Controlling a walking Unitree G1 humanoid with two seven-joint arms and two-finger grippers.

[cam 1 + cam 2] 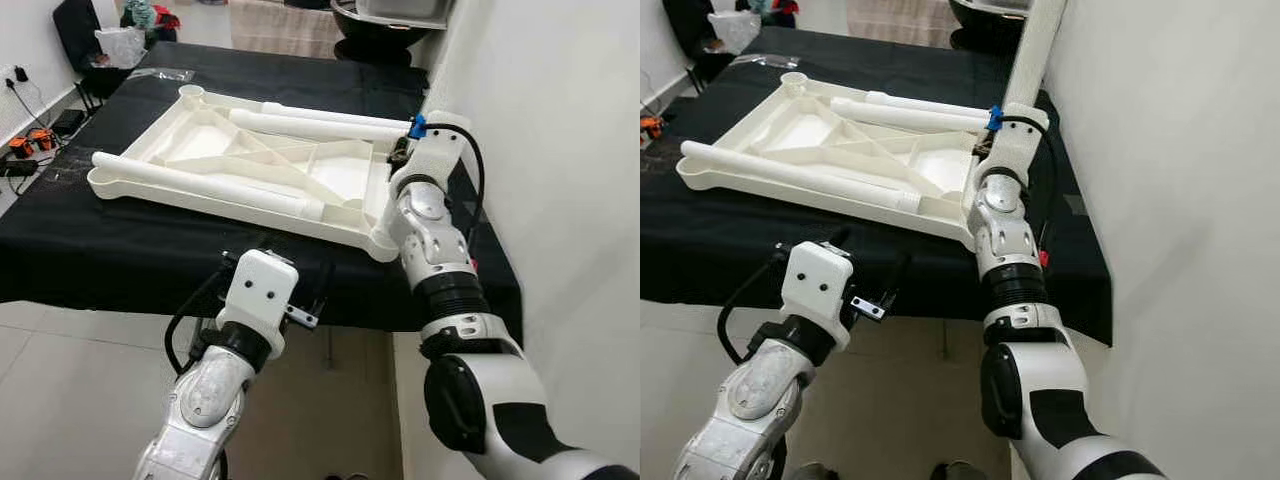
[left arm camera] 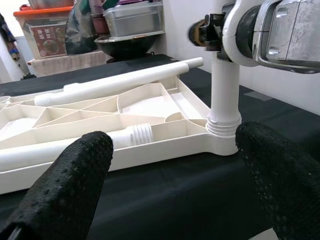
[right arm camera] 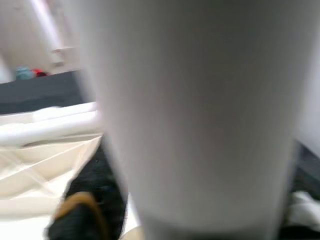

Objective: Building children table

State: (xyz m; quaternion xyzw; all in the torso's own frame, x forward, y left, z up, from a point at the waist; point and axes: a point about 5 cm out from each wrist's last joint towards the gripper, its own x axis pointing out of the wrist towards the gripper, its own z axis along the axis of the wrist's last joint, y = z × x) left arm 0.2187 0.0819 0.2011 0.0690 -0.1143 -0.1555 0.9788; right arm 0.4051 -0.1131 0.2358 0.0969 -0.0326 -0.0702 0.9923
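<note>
White plastic tabletop (image 1: 250, 160), rectangular and ribbed, lies underside-up on a black cloth-covered table (image 1: 120, 250). The right gripper (image 1: 992, 140) is up at the tabletop's near right corner, wrapped round a white plastic tube leg (image 1: 1035, 50) that stands upright in the corner socket just below the gripper; the right wrist view is a blurred close-up of that leg with a black finger (image 3: 82, 210) against it, so the grip reads as closed on the leg. The threaded collar of the upright leg sits in the socket in the left wrist view, at (image 2: 223, 122). A blue tag (image 1: 417, 127) sits on the right wrist near the leg. Three more white tube legs lie loose in the tray-like underside: one long leg (image 1: 200, 185) along the near edge, its ribbed end pointing toward the right gripper, and two long legs side by side along the far side, ending close to the right wrist. The left gripper (image 2: 170, 175) hovers low at the table's front edge, in front of the tabletop and not touching it, its two black textured fingers (image 2: 70, 180) spread wide apart with nothing between them. Beyond the table, storage bins (image 2: 125, 20) and clutter, on the floor to the far left cables (image 1: 30, 150).
</note>
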